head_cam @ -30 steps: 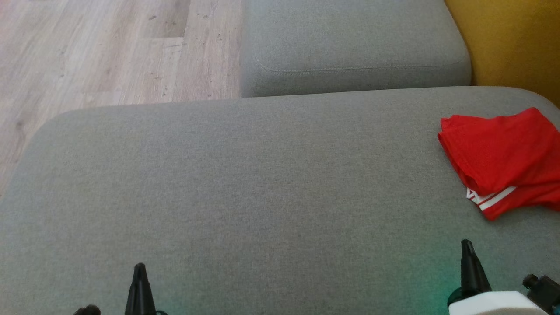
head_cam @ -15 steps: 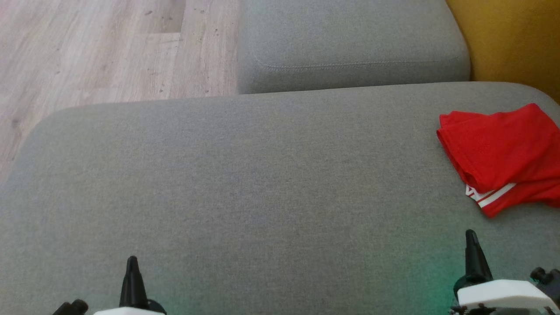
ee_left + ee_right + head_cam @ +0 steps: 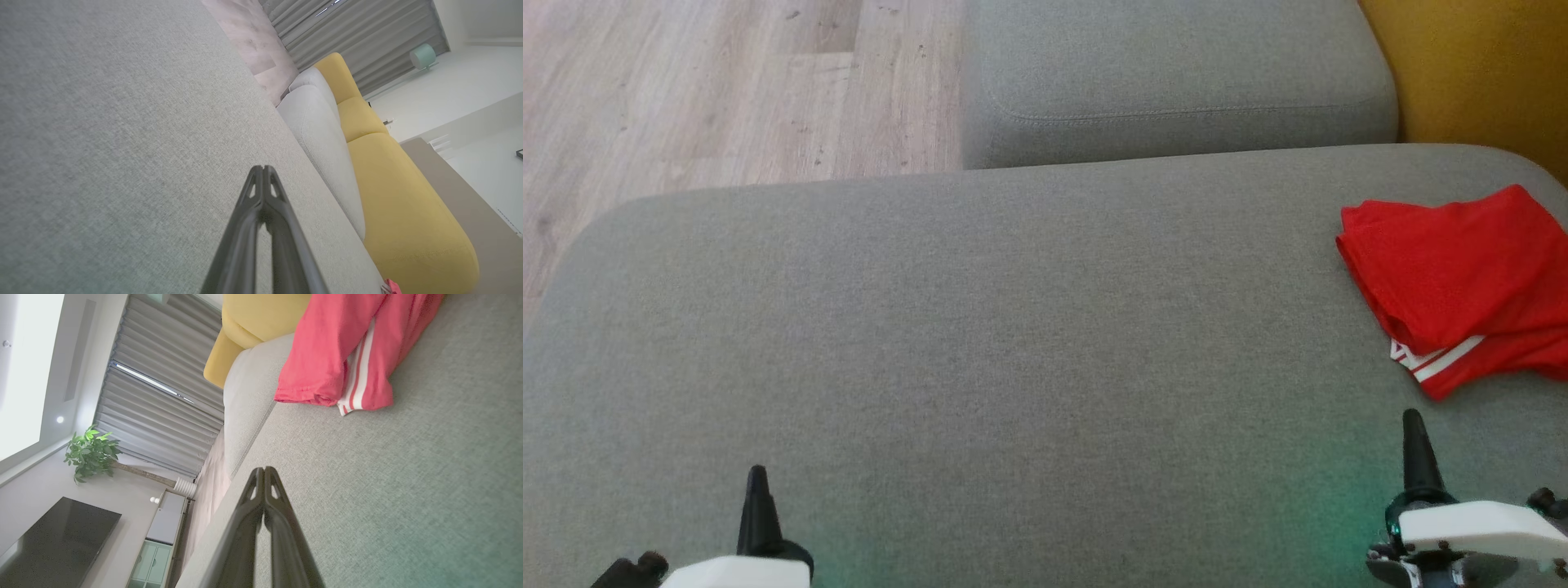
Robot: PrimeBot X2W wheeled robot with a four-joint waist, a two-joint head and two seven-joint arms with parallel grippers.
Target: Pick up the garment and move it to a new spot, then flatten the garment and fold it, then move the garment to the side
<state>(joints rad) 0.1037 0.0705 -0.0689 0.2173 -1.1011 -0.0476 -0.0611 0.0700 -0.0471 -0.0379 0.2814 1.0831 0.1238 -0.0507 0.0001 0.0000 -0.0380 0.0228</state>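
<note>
A folded red garment [image 3: 1454, 278] with white stripes lies at the right edge of the grey sofa seat [image 3: 1013, 343]. The right wrist view shows it [image 3: 339, 351] a short way beyond my right gripper [image 3: 264, 470], whose fingers are pressed together and hold nothing. In the head view that right gripper [image 3: 1413, 420] hovers just below the garment, not touching it. My left gripper [image 3: 756, 475] hangs over bare seat at the lower left, and in the left wrist view its fingers [image 3: 263, 169] meet at the tips, empty.
A second grey cushion [image 3: 1176, 73] adjoins the seat at the top, with a yellow cushion [image 3: 1478, 73] to its right. Pale wood floor [image 3: 703, 90] lies beyond the seat's left and far edges. The wide middle of the seat is bare fabric.
The head view has shifted slightly, so sofa and garment sit a little higher in it. Both gripper tips have risen a little in the picture. The garment lies as before.
</note>
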